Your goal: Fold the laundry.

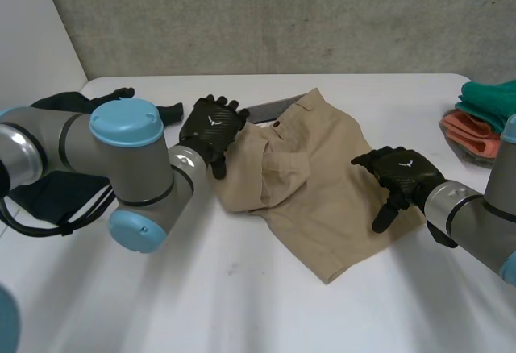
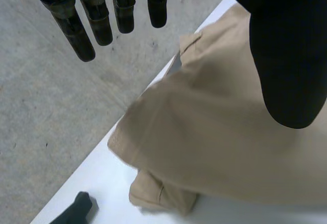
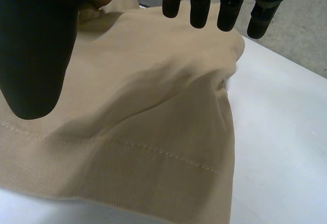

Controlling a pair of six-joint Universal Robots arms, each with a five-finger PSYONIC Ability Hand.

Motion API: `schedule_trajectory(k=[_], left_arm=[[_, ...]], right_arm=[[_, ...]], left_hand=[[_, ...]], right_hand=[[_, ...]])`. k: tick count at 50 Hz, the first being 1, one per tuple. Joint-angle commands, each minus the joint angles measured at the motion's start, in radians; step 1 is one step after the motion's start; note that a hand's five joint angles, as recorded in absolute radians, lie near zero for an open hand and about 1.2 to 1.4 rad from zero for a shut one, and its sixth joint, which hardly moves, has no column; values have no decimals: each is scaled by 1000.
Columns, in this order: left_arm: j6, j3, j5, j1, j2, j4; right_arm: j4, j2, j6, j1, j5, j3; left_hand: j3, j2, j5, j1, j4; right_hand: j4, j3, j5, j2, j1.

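A pair of tan shorts (image 1: 314,184) lies rumpled on the white table (image 1: 242,305), waistband toward the back. My left hand (image 1: 208,130) hovers over the shorts' left side near the waistband, fingers (image 2: 82,27) straight and apart from the thumb (image 2: 288,55), holding nothing. My right hand (image 1: 395,177) hangs above the shorts' right leg by its hem, fingers (image 3: 199,1) relaxed and spread from the thumb (image 3: 38,45), empty. In the right wrist view the stitched hem (image 3: 168,155) of the shorts lies flat under the palm. A folded-over edge (image 2: 158,196) of the cloth shows in the left wrist view.
Dark clothing (image 1: 56,192) lies at the table's left, behind my left arm. Green (image 1: 492,99) and orange (image 1: 472,131) garments are piled at the right edge. A grey wall stands behind the table.
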Motion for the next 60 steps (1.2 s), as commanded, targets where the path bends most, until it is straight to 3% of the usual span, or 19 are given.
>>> schedule_trajectory(k=[1,3,4,6,12,15,22,29,38,45,48,52,57,60], left_arm=[[49,114,6,42,-120,-19],[66,131,2,51,-139,-16],[84,146,-9,60,-152,-12],[103,164,-33,74,-157,-1],[69,244,-217,138,-78,114],[32,287,-218,140,-19,165],[-86,421,-97,102,127,208],[-212,369,26,-13,187,120],[-272,-71,97,-122,260,73],[-288,-446,255,-171,328,128],[-275,-553,342,-174,361,178],[-236,-616,376,-141,420,226],[-218,-638,275,-75,521,205],[-227,-647,157,-39,590,172]], right_arm=[[-18,-2,-9,-1,10,17],[-23,-2,-13,-3,13,19],[-27,-3,-19,-5,18,20],[-32,-2,-24,-5,24,23],[-43,-11,-35,-3,38,23],[-46,-16,-35,-1,38,23],[-60,-33,-13,-9,61,23],[-73,-54,17,-50,84,17],[-73,-71,16,-112,76,14],[-70,-69,14,-147,56,-1],[-66,-65,13,-146,49,-10],[-63,-51,-4,-118,30,-21],[-54,-39,-64,-68,13,-47],[-47,-25,-148,-26,-16,-73]], left_hand=[[192,201,189,210,174],[500,509,497,518,481],[862,871,859,880,843],[1178,1187,1175,1196,1160],[1180,1189,1177,1197,1161],[1180,1189,1177,1197,1161],[1180,1189,1177,1197,1161],[1180,1189,1177,1197,1161],[1180,1189,1177,1197,1161],[1180,1189,1177,1197,1161],[788,797,785,805,769],[209,218,206,227,190],[-3,6,-6,15,-22],[-27,-18,-30,-9,-45]], right_hand=[[-35,-31,-49,-35,-33],[-35,-31,-49,-35,-33],[-35,-31,-49,-35,-33],[-35,-31,-49,-35,-33],[-35,-31,-49,-35,-33],[-35,-31,-49,-35,-33],[-35,-31,-49,-35,-33],[-35,-31,-49,-35,-33],[-35,-31,-49,-35,-33],[-35,-31,-49,-35,-33],[-35,-31,-49,-35,-33],[-35,-31,-49,-35,-33],[-35,-31,-49,-35,-33],[-35,-31,-49,-35,-33]])
